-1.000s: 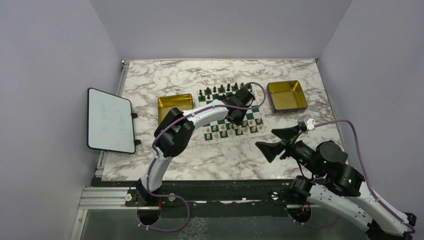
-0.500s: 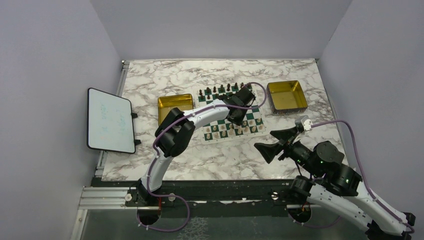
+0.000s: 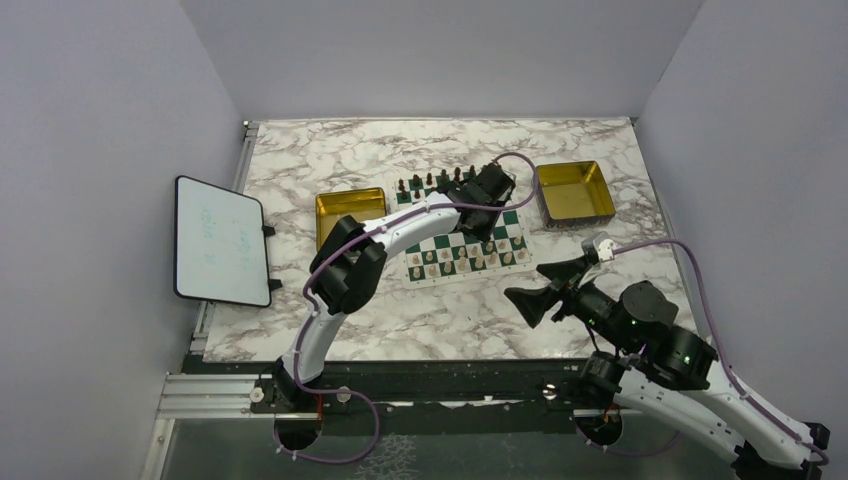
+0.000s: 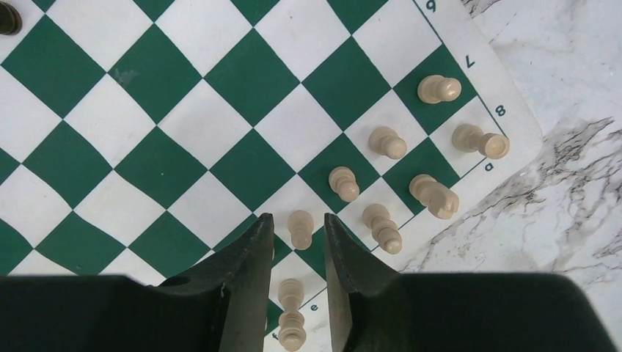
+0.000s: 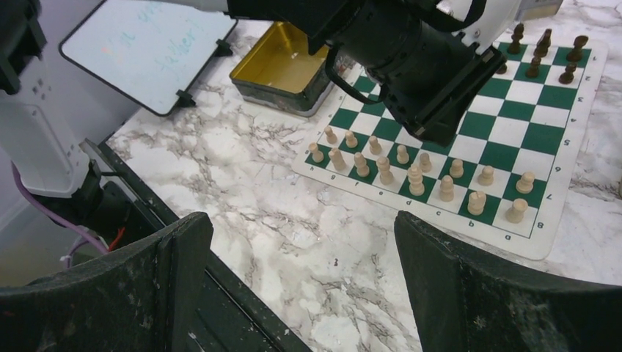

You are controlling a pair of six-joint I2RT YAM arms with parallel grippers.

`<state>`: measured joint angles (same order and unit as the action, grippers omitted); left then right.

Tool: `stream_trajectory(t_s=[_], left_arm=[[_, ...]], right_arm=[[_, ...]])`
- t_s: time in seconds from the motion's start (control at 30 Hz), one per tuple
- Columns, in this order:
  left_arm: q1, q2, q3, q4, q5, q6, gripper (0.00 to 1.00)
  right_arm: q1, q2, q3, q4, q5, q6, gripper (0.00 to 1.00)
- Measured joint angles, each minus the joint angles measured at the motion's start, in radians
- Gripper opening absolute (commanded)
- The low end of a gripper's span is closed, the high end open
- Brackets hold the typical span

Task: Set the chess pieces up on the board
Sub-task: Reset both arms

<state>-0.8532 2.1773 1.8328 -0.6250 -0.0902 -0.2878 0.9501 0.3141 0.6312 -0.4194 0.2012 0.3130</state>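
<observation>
The left claw (image 4: 297, 221) hangs above the board's (image 4: 183, 110) right side, jaws slightly parted and empty, a pawn (image 4: 301, 229) showing through the gap. The cream pieces (image 4: 387, 142) stand in two rows along the board's near edge. Best to lift straight up, clipping no neighbour. The right claw (image 5: 304, 220) gapes empty over the worktop's (image 5: 293, 286) near edge.

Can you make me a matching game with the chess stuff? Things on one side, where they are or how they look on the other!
Things:
1 cream pieces
2 dark pieces
3 white tablet
4 right claw

Places or states:
A wide open
B far rows of the board
C at the table's left edge
D near rows of the board

Pairs: 1-D, 2-B, 3-C, 4-A
</observation>
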Motion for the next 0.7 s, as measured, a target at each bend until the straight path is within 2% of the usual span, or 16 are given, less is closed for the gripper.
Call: stream_trajectory(t_s=[0.2,0.33,0.63,0.67,0.7], left_arm=[[0.016,-0.031,0.008,0.001,0.029,-0.020,0.37],[0.042,-0.139,-0.039,0.031,0.044,-0.046,0.40],[0.105,-0.644,-0.333,0.193,0.041,-0.098,0.49],[0.104,-0.691,-0.364,0.206,0.040,-0.102,0.52],[0.102,-0.740,-0.403,0.214,0.040,-0.109,0.61]], right_arm=[[0.000,0.054,-0.037,-0.001,0.008,0.023,1.00],[0.000,0.082,-0.057,0.000,0.033,0.066,1.00],[0.000,0.164,-0.064,0.002,0.169,0.211,1.00],[0.000,0.173,-0.064,0.002,0.189,0.232,1.00],[0.000,0.182,-0.064,0.003,0.208,0.249,1.00]])
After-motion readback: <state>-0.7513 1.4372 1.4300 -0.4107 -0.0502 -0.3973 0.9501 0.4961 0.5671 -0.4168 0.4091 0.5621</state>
